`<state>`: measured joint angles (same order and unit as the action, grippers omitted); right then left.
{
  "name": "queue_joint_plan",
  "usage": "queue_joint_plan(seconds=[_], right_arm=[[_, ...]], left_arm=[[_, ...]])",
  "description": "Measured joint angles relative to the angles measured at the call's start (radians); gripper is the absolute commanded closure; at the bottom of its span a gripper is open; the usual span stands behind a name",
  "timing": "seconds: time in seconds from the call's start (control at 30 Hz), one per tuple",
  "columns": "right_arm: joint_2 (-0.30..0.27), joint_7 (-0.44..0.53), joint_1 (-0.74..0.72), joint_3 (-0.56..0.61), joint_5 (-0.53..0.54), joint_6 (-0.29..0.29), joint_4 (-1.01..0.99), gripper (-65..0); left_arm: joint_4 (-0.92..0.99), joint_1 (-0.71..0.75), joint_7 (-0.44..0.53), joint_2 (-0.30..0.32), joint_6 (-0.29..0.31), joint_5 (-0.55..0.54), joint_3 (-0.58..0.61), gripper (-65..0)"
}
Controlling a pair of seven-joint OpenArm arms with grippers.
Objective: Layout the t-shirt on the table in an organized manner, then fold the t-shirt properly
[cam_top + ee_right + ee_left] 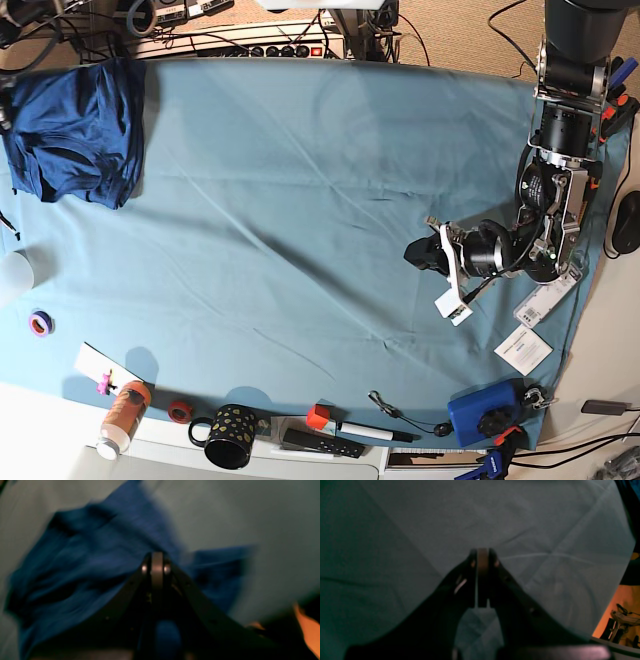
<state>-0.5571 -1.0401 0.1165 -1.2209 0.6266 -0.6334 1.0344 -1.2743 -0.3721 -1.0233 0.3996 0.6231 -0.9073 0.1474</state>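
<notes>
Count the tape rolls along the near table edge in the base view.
2: a purple tape roll by the left edge, a red tape roll beside the black mug. Others may be hidden.

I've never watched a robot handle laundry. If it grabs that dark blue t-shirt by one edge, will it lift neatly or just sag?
Probably sag: the t-shirt lies bunched in soft folds at the table's corner, so it looks floppy. It seems light and thin. Pushed, it would likely wrinkle on the cloth rather than slide whole.
</notes>
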Motion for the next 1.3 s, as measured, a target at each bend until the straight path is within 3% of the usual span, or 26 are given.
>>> queue_joint_plan(seconds=[0.07,0.13,0.2,0.3,0.37,0.4,0.47,0.67,0.83,1.0,1.3], right_arm=[[-0.014,0.014,0.003,0.0,-0.034,0.039,0.0,0.0],[-0.024,0.016,0.003,0.0,-0.004,0.038,0.0,0.0],[-0.039,0.016,0.002,0.0,0.094,0.023,0.0,0.0],[-0.071,0.001,0.003,0.0,0.271,-0.06,0.001,0.0],[-0.077,-0.055,-0.008,-0.011,0.409,-0.052,0.013,0.0],[-0.075,-0.101,-0.016,-0.018,0.46,-0.056,0.026,0.0],[-0.069,-0.143,-0.017,-0.031,0.55,-0.058,0.063,0.0],[-0.05,-0.186,0.008,-0.116,0.556,-0.058,0.335,0.0],[-0.012,-0.192,0.1,-0.128,0.552,-0.063,0.614,0.0],[0.071,-0.195,0.149,-0.128,0.555,-0.066,0.827,0.0],[0.24,-0.276,0.251,-0.127,0.637,-0.064,0.916,0.0]], left_arm=[[0.0,0.0,0.0,0.0,0.0,0.001,0.0,0.0],[0.0,0.0,0.001,-0.001,0.0,0.0,0.0,0.0],[0.0,0.0,0.002,0.0,0.0,0.001,0.0,0.0],[0.0,0.0,0.045,0.0,0.0,0.001,0.0,0.0],[0.0,0.0,0.098,0.0,0.011,-0.016,0.0,0.0],[0.0,0.0,0.114,0.0,0.063,-0.026,0.0,0.0],[-0.002,0.001,0.13,-0.011,0.073,-0.056,0.0,0.0],[-0.086,0.042,0.18,-0.068,0.066,-0.066,-0.063,0.0],[-0.243,0.133,0.187,-0.079,0.065,-0.069,-0.148,0.0],[-0.439,0.261,0.187,-0.084,0.067,-0.069,-0.235,0.0],[-0.679,0.552,0.182,-0.084,0.066,-0.082,-0.449,0.0]])
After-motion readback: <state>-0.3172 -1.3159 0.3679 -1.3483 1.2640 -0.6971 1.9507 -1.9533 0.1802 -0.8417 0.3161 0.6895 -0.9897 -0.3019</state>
